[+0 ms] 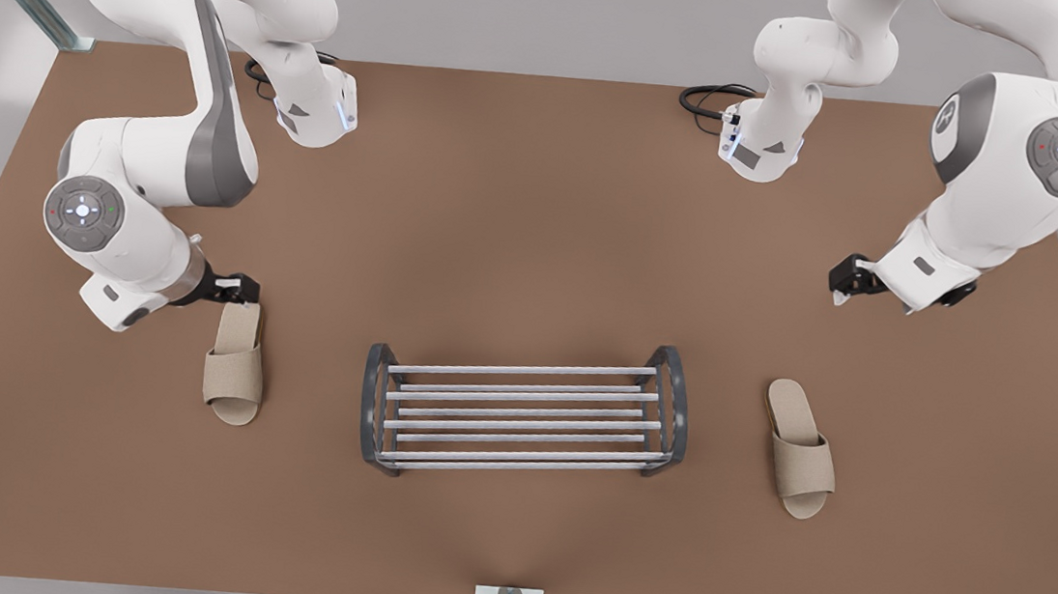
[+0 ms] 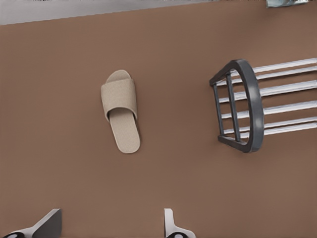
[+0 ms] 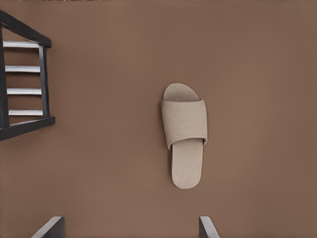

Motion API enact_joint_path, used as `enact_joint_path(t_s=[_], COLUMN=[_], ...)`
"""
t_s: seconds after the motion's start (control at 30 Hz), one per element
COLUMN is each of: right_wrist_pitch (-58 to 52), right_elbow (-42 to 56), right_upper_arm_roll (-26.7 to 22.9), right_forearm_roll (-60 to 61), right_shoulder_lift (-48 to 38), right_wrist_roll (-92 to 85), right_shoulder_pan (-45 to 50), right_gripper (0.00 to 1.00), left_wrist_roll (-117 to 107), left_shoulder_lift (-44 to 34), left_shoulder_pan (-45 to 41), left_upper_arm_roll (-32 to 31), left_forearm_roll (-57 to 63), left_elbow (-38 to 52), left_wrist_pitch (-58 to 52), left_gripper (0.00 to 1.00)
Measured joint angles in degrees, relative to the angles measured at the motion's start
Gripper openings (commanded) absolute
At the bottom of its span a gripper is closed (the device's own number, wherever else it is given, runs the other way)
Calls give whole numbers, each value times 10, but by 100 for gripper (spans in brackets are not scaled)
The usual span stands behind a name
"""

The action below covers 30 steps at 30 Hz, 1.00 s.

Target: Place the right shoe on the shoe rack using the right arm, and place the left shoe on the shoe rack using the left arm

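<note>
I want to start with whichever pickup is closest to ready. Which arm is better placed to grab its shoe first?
Right. The right gripper hangs open just by the heel of the right shoe, at the front view's left. The left gripper, also open, sits well away from the left shoe.

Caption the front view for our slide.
Shoes flank the shoe rack: open right gripper at the heel of the right shoe, open left gripper short of the left shoe.

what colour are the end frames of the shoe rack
Dark grey, holding silver bars. The shoe rack end frame shows best in the left wrist view.
</note>
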Motion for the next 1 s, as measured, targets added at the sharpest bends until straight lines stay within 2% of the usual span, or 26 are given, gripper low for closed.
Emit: enact_joint_path(t_s=[0.13,0.2,0.3,0.37,0.43,0.5,0.67,0.83,1.0], right_wrist_pitch=[11,37,93,162,251,341,507,605,659], right_elbow=[-16,-80,-159,-257,-350,-404,-420,-411,-407], right_upper_arm_roll=[-2,-1,1,1,3,12,20,20,20], right_forearm_roll=[2,3,3,4,5,7,8,8,6], right_shoulder_lift=[56,59,47,7,-22,-33,-2,42,59], right_wrist_roll=[0,-3,-17,-34,-56,-78,-129,-173,-207], right_shoulder_pan=[-52,-84,-128,-145,-161,-178,-184,-194,-201], right_gripper=[100,100,100,100,100,100,100,100,100], left_wrist_roll=[-7,-10,-15,-18,-23,-37,-115,-340,-647], left_shoulder_lift=[20,46,105,152,169,150,83,101,114], left_shoulder_pan=[-26,-119,-318,-379,-390,-392,-387,-386,-383], left_upper_arm_roll=[1,2,0,0,0,2,54,111,206], left_forearm_roll=[38,100,202,280,348,390,441,480,664], left_elbow=[4,5,5,-4,-67,-176,-383,-439,-477], left_wrist_pitch=[-6,-44,-118,-162,-191,-191,-83,102,260], left_gripper=[100,100,100,100,100,100,100,100,100])
